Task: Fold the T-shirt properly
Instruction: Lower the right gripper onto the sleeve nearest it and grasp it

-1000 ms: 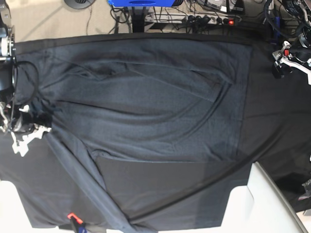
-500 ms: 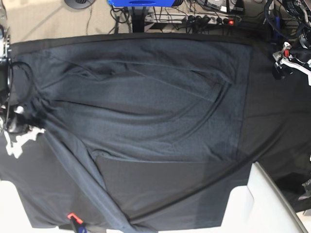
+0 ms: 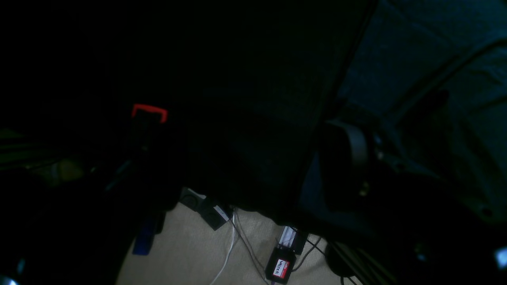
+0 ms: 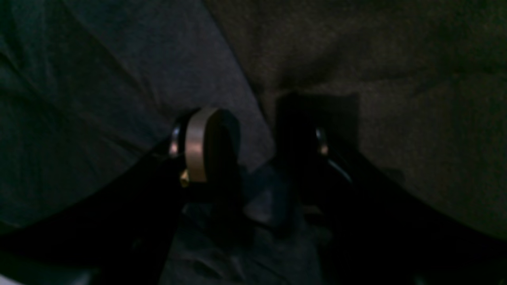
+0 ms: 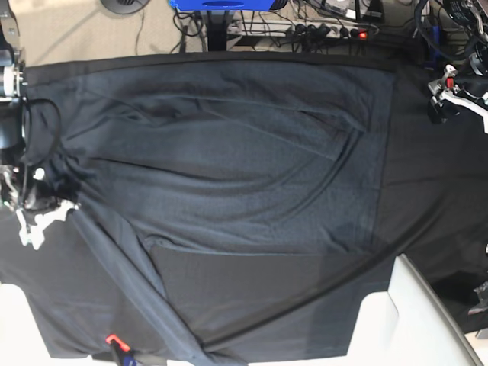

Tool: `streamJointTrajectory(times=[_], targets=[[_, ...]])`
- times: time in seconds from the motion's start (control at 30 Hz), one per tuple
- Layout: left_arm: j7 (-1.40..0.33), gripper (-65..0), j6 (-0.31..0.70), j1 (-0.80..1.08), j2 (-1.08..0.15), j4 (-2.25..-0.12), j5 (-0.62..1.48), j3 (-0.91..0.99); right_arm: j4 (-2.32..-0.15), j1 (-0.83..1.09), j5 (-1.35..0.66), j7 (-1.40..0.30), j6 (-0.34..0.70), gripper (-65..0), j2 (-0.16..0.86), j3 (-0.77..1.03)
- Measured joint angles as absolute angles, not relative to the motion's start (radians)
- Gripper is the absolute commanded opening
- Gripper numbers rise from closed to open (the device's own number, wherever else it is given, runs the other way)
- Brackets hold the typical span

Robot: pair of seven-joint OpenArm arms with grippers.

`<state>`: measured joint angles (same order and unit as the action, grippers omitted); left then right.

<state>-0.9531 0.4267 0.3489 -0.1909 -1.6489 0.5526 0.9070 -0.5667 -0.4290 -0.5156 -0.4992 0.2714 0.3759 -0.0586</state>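
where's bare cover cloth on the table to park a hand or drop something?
Free: black table-covering cloth between the large dark slate-grey T-shirt hem and the left gripper; also the patch below the body, beside the long sleeve. Crowded: the shirt's shoulder edge at the right gripper.

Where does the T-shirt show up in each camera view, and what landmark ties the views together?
Base: T-shirt spread across the table's middle, one sleeve running to the near edge.
Left wrist: top right corner, lighter than the black cloth.
Right wrist: left and lower centre.
Shared landmark: the shirt's edge against the black cloth.
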Motion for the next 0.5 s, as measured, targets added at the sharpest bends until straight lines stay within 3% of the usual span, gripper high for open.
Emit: streamJointTrajectory(times=[0.1,0.3,0.5], targets=[[-0.953,-16.5,0.427,0.349,-0.191,-1.649,0.553,0.907,-0.567,-0.43,-0.516,-0.497,0.273,-38.1,0.371,-0.059],[-0.953,-16.5,0.427,0.346,-0.191,-1.649,0.553,0.907,-0.567,-0.431,-0.519,-0.505,0.274,-62.9,0.363,-0.059],[-0.954,-16.5,0.422,0.33,-0.208,-1.601,0.546,0.873,-0.567,-0.435,-0.518,-0.509,0.277,-64.2,0.363,-0.059]])
